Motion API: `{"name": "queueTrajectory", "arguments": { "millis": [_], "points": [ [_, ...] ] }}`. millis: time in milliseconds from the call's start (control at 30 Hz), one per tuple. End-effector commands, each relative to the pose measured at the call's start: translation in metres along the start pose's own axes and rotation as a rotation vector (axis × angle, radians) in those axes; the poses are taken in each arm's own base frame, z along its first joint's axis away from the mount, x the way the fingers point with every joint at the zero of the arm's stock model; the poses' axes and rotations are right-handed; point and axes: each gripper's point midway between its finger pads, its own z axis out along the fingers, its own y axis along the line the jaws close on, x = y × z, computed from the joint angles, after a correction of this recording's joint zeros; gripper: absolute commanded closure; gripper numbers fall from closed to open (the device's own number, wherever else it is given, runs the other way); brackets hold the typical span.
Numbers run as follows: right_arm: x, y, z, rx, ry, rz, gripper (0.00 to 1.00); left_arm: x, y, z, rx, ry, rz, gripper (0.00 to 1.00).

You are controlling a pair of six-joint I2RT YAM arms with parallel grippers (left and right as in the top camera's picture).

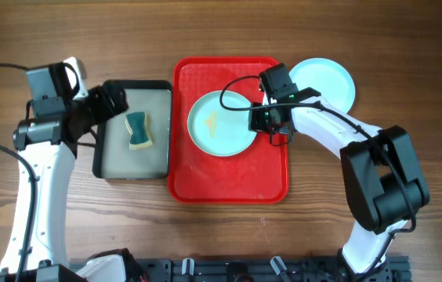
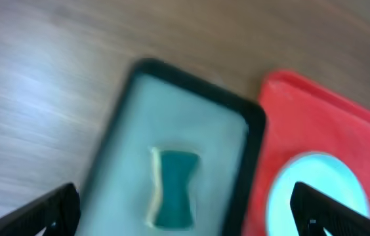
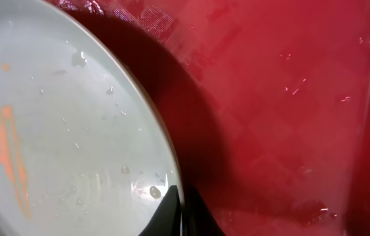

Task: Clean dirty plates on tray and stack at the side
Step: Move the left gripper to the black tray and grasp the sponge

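Over on the left, the left gripper [image 1: 117, 99] hung above the far left corner of the black-rimmed tray [image 1: 100, 166], jaws spread wide and holding nothing; inside that tray lay one teal-and-yellow sponge [image 1: 138, 130], untouched. Moving across, the red tray [image 1: 229, 184] carried a single mint plate [image 1: 221, 125] in its upper half, an orange smear [image 1: 211, 120] on its face and water droplets around it, so it read as not yet clean. At the plate's right edge the right gripper [image 1: 264, 119] had its jaws pinched shut on the thin rim. That was the worry: a glossy, wet rim in a narrow pinch could slide free, and a firm sponge stroke from the left might shove the plate out of the hold or tip it. Further right, a second mint plate [image 1: 327, 78] sat on the bench [image 1: 409, 47] beside the tray.
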Motion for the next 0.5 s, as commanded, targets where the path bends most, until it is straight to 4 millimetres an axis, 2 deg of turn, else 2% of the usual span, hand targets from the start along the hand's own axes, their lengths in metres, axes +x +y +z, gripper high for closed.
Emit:
{"name": "queueTrajectory", "arguments": {
  "millis": [0,67,167,200,233,267,367,467],
  "points": [
    [-0.001,-0.003,-0.002,0.02,-0.008,0.01,0.96,0.035,-0.017,0.001,0.106,0.153,-0.03,0.0],
    [-0.001,-0.003,-0.002,0.02,-0.008,0.01,0.96,0.052,-0.003,0.014,0.044,0.194,-0.034,0.0],
    [-0.001,-0.003,-0.002,0.02,-0.008,0.01,0.96,0.068,0.006,0.03,0.026,0.227,-0.041,0.0],
    [-0.001,-0.003,-0.002,0.02,-0.008,0.01,0.96,0.074,0.008,0.039,0.026,0.239,-0.022,0.15],
    [-0.001,-0.003,-0.002,0.02,-0.008,0.01,0.96,0.08,0.008,0.046,0.03,0.252,0.013,0.36],
    [-0.001,-0.003,-0.002,0.02,-0.008,0.01,0.96,0.083,0.007,0.052,0.026,0.261,0.024,0.4],
    [-0.001,-0.003,-0.002,0.02,-0.008,0.01,0.96,0.089,0.014,0.07,-0.043,0.279,0.06,0.4],
    [-0.001,-0.003,-0.002,0.02,-0.008,0.01,0.96,0.092,0.006,0.086,-0.043,0.278,0.101,0.49]
  ]
}}
